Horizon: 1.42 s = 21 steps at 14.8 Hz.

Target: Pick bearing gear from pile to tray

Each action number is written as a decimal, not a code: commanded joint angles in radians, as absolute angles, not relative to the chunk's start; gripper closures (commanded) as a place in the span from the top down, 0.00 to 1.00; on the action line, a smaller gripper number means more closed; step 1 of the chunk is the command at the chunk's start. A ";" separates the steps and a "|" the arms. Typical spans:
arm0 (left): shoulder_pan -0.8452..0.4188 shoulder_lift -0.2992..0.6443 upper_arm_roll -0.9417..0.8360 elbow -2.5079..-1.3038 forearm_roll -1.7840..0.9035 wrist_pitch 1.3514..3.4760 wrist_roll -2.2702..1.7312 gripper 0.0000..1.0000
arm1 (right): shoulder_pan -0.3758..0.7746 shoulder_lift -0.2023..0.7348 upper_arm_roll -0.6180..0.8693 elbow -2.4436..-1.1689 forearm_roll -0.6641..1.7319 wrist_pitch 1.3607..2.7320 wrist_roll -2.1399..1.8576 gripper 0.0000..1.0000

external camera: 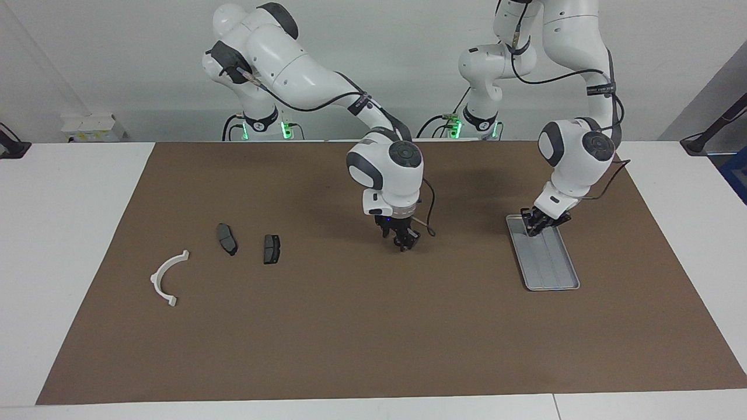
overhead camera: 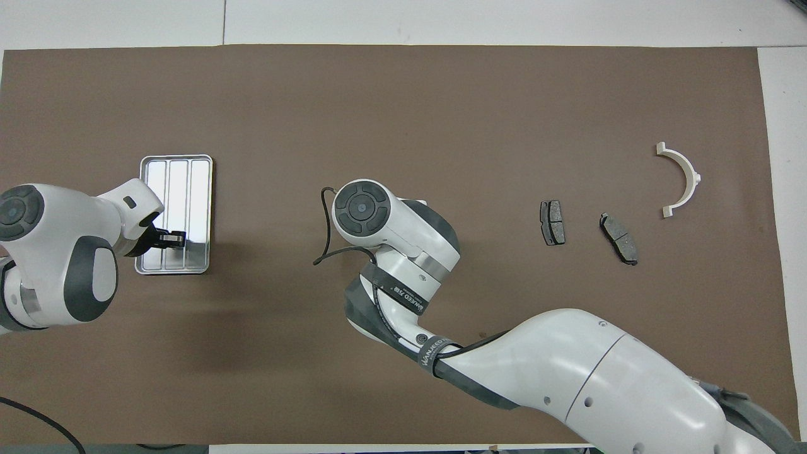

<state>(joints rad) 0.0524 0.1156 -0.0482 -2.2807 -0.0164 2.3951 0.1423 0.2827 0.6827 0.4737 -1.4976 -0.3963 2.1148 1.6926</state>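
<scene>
Two grippers work apart: the left gripper [external camera: 535, 226], fingers closed on something small, sits low over the tray [external camera: 548, 269], while the right gripper [external camera: 404, 241], jaw state unclear, hangs at mid-mat, well apart from the pile [external camera: 271, 249]; no bearing gear is discernible.

The left tool [overhead camera: 169, 238] is hanging over the tray [overhead camera: 177, 160]; two brake pads [overhead camera: 553, 222] and a white bracket [overhead camera: 682, 178] are lying toward the right arm's end.
</scene>
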 commanded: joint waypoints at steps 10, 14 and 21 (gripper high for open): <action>0.010 0.094 -0.061 -2.183 -0.015 2.239 0.076 0.98 | -0.032 0.492 0.499 -1.474 -0.226 2.002 1.044 1.00; -0.256 0.115 -0.057 -2.022 -0.006 2.117 -0.360 1.00 | -0.078 0.477 0.499 -1.476 -0.225 1.959 0.884 1.00; -0.575 0.274 -0.055 -1.867 0.043 2.092 -0.765 1.00 | -0.109 0.399 0.363 -1.523 -0.169 1.947 0.421 1.00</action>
